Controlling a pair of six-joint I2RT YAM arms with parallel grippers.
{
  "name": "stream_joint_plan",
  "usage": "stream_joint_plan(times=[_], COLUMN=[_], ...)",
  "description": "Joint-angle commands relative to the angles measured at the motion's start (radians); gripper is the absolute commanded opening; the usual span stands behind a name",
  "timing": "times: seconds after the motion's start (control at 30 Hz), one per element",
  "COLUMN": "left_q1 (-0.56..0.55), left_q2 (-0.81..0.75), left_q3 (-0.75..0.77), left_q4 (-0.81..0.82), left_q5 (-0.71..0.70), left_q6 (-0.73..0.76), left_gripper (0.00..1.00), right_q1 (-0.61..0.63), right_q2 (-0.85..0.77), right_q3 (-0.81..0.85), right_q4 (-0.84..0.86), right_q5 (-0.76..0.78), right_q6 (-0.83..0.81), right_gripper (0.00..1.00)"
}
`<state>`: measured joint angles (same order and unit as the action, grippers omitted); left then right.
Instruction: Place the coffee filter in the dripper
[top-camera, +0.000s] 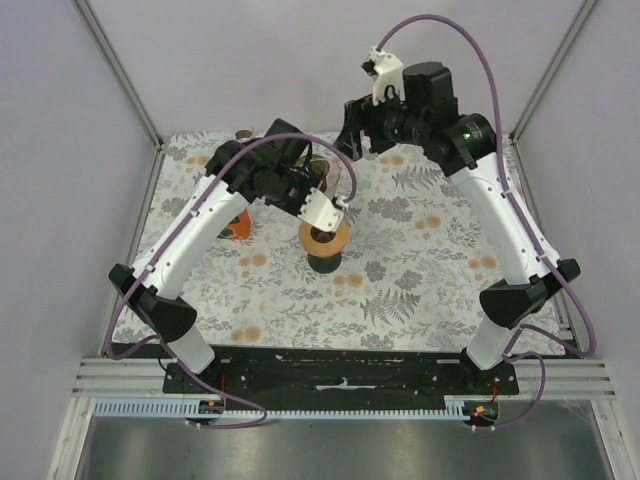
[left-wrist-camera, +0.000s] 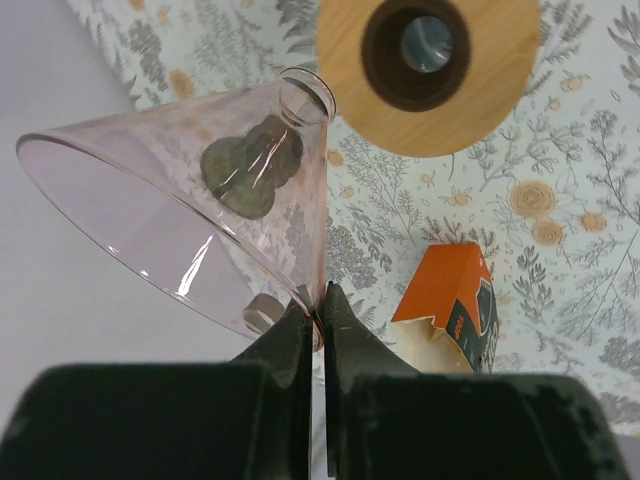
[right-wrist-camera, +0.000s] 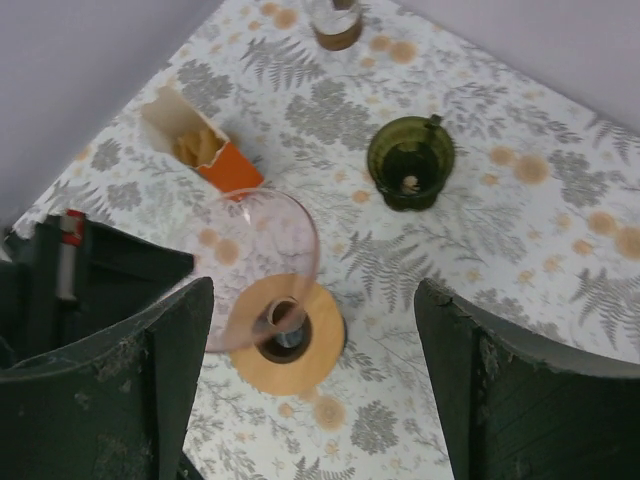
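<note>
Top view, left to right: orange box (top-camera: 237, 226) sits left of centre, half under the left arm, with the coffee filters (right-wrist-camera: 196, 146) showing in its open end, none out yet. Left end effector (left-wrist-camera: 318, 300) is pressed together on the rim of the glass dripper (left-wrist-camera: 190, 210) and holds it tilted, neck clear of the hole of the wooden ring (left-wrist-camera: 500, 90) mid-frame; it's not seated. Right end effector (right-wrist-camera: 312, 295) is spread wide and empty, raised at upper centre, looking down on dripper and ring. Key relation: in the right wrist view the filters lie upper left of the end effector, beyond the dripper. The box's long axis runs upper left to lower right, open end at the upper left. Left arm is nearer the box but busy — my read is the right arm must reach across. Green cup (right-wrist-camera: 410, 160) is upper right there, well apart. Worktop (top-camera: 420, 275) is flat leaf-print cloth; plain pale walls on three sides.
</note>
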<state>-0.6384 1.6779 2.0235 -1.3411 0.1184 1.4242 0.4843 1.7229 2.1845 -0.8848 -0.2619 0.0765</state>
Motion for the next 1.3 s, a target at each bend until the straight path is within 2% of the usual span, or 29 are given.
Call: stream_joint_plan(times=[0.0, 0.17, 0.3, 0.37, 0.47, 0.6, 0.73, 0.77, 0.8, 0.83, 0.9, 0.93, 0.97, 1.07, 1.17, 1.27], left_q1=[-0.047, -0.079, -0.087, -0.087, -0.089, -0.087, -0.087, -0.087, -0.087, -0.087, -0.083, -0.080, -0.075, -0.067, -0.034, 0.084], left_q2=[-0.104, -0.165, -0.205, -0.214, -0.219, -0.218, -0.225, -0.225, -0.224, -0.224, -0.225, -0.227, -0.227, -0.208, -0.173, -0.130], left_q3=[-0.112, -0.209, -0.273, -0.290, -0.302, -0.309, -0.324, -0.321, -0.318, -0.313, -0.301, -0.289, -0.275, -0.177, -0.060, 0.026], left_q4=[0.077, 0.161, 0.209, 0.230, 0.252, 0.281, 0.350, 0.370, 0.388, 0.411, 0.445, 0.442, 0.433, 0.340, 0.225, 0.142], left_q5=[-0.114, -0.149, -0.154, -0.158, -0.168, -0.169, -0.181, -0.178, -0.172, -0.163, -0.140, -0.123, -0.096, 0.010, 0.140, 0.343], left_q6=[0.254, 0.323, 0.361, 0.366, 0.367, 0.355, 0.294, 0.253, 0.208, 0.134, -0.037, -0.113, -0.175, -0.365, -0.574, -0.807], left_gripper=[0.02, 0.02, 0.02, 0.02, 0.02, 0.02, 0.02, 0.02, 0.04, 0.13, 0.45, 0.55, 0.61, 0.69, 0.72, 0.74], right_q1=[0.080, 0.097, 0.097, 0.097, 0.099, 0.097, 0.097, 0.093, 0.089, 0.085, 0.073, 0.068, 0.066, 0.065, 0.066, 0.066], right_q2=[0.061, 0.131, 0.175, 0.173, 0.173, 0.196, 0.188, 0.181, 0.172, 0.162, 0.144, 0.138, 0.130, 0.118, 0.115, 0.113], right_q3=[0.032, 0.014, 0.034, 0.015, -0.009, -0.015, -0.026, -0.032, -0.035, -0.041, -0.049, -0.052, -0.055, -0.068, -0.077, -0.081], right_q4=[0.030, -0.023, -0.065, -0.065, -0.051, -0.048, -0.051, -0.051, -0.051, -0.052, -0.051, -0.049, -0.048, -0.045, -0.043, -0.039], right_q5=[-0.039, 0.114, 0.121, 0.104, -0.058, -0.195, -0.203, -0.192, -0.175, -0.160, -0.139, -0.129, -0.128, -0.128, -0.126, -0.128], right_q6=[0.055, 0.029, 0.014, 0.006, -0.007, -0.014, -0.033, -0.037, -0.041, -0.041, -0.041, -0.041, -0.041, -0.040, -0.035, -0.023], right_gripper=[0.88, 0.87, 0.80, 0.78, 0.71, 0.46, 0.08, 0.00, 0.00, 0.00, 0.00, 0.00, 0.00, 0.00, 0.00, 0.00])
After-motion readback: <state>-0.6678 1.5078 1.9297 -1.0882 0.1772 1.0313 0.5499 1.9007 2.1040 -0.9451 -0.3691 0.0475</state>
